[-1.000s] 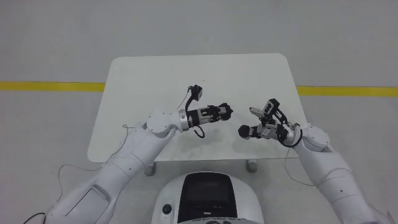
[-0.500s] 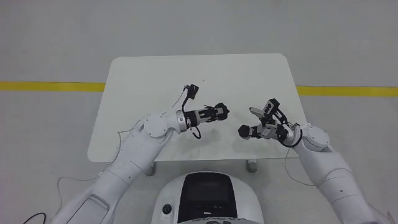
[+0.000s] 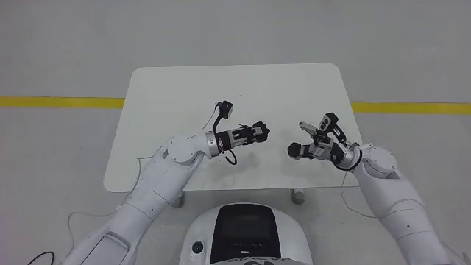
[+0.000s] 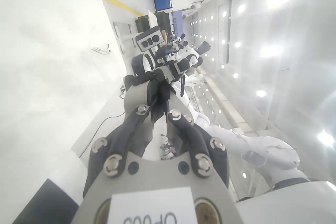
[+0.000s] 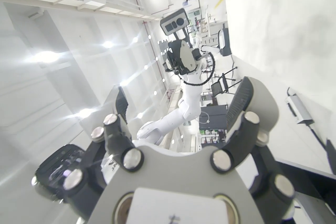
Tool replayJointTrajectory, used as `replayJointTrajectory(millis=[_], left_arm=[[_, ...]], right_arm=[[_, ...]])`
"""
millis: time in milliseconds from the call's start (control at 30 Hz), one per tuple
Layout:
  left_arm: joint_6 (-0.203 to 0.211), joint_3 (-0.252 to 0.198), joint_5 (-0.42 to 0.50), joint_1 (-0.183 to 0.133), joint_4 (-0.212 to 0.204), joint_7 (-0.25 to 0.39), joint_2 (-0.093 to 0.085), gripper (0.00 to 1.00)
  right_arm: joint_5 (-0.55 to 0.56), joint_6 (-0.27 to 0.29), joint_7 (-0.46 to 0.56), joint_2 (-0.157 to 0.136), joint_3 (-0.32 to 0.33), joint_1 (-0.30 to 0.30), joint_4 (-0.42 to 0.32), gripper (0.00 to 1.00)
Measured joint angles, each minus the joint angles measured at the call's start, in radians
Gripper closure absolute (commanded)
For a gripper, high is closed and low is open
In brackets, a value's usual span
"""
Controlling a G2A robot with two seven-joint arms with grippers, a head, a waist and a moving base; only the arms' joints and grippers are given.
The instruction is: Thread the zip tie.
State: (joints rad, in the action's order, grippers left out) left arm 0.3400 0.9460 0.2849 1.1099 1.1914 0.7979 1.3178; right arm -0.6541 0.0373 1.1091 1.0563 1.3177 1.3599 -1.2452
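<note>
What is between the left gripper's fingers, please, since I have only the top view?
Observer: The left wrist view shows the left gripper shut, with nothing visible between its fingers.
Operator: Is the other one holding anything?
Observer: No; its wrist view shows the right gripper wide open, nothing between its ribbed black fingers.
Operator: Do they face each other?
Observer: Yes; that view looks past its fingers at the left gripper, farther off.

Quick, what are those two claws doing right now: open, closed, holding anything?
Left gripper: jaws closed; anything pinched is too thin to tell.
Right gripper: jaws open, holding nothing.
</note>
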Motion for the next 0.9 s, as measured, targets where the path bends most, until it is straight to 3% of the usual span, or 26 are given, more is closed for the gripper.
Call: replayJointTrajectory(millis=[233, 400, 467, 800, 900], left_arm=[[0.000, 0.000, 0.000, 0.000, 0.000, 0.000, 0.000, 1.00], [0.000, 0.000, 0.000, 0.000, 0.000, 0.000, 0.000, 1.00], [0.000, 0.000, 0.000, 0.000, 0.000, 0.000, 0.000, 1.00], [0.000, 0.000, 0.000, 0.000, 0.000, 0.000, 0.000, 1.00], [0.000, 0.000, 0.000, 0.000, 0.000, 0.000, 0.000, 1.00]], right_arm=[[0.142, -0.111, -0.086, -0.039, 0.130, 0.067, -0.130, 0.00], [0.324, -0.290, -0.154, -0.062, 0.160, 0.101, -0.262, 0.00], [0.359, -0.332, -0.160, -0.066, 0.160, 0.108, -0.296, 0.00], [0.359, -0.332, -0.166, -0.066, 0.159, 0.108, -0.308, 0.00], [0.408, -0.376, -0.203, -0.072, 0.176, 0.097, -0.346, 0.00]])
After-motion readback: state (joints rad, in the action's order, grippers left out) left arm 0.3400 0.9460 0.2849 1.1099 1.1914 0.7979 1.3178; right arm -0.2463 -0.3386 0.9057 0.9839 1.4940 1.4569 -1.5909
